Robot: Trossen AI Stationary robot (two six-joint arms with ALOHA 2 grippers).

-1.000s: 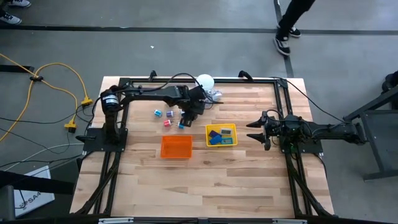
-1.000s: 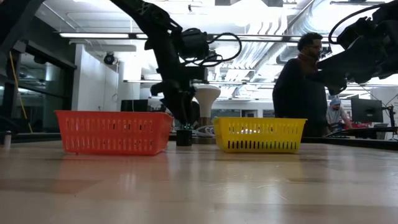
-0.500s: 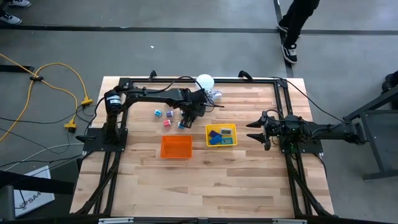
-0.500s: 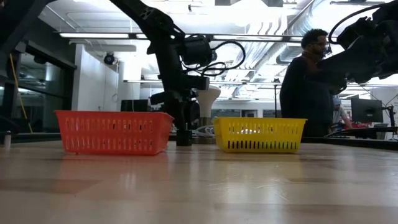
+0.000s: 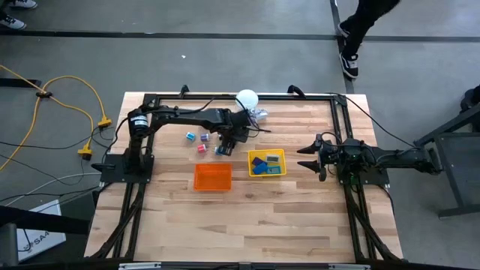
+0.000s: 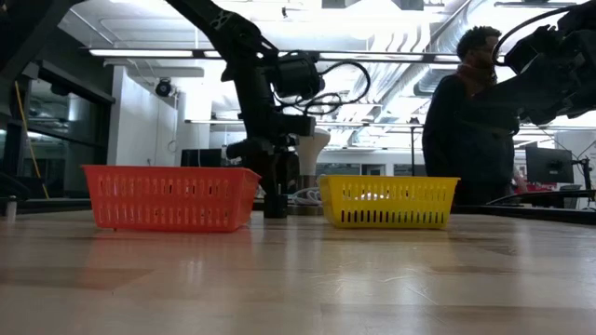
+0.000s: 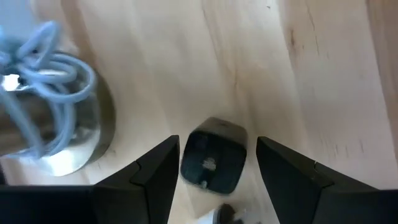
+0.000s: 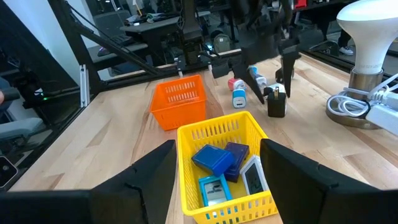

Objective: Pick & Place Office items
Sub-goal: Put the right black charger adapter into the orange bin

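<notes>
My left gripper [image 7: 217,143] is open and points down at the table, between the white ball lamp [image 5: 247,97] and the yellow tray [image 5: 268,163]. Its fingers stand on either side of a small black block [image 7: 213,163] that rests upright on the wood [image 6: 275,204]. A few more small pieces, blue, red and white, lie loose to its left [image 5: 196,141]. Blue and teal flat blocks [image 8: 214,160] lie in the yellow tray. My right gripper [image 5: 301,157] waits open, to the right of the yellow tray.
An orange tray [image 5: 213,177] sits nearer than the loose pieces. The lamp's metallic base with a coiled cable [image 7: 59,124] is close beside the left gripper. A person [image 6: 470,121] stands beyond the table's far edge. Bare wood lies toward the near edge.
My left gripper has come down over the black block, and its wrist has turned somewhat; the block has stayed in place. The person behind the table has walked to the right.
</notes>
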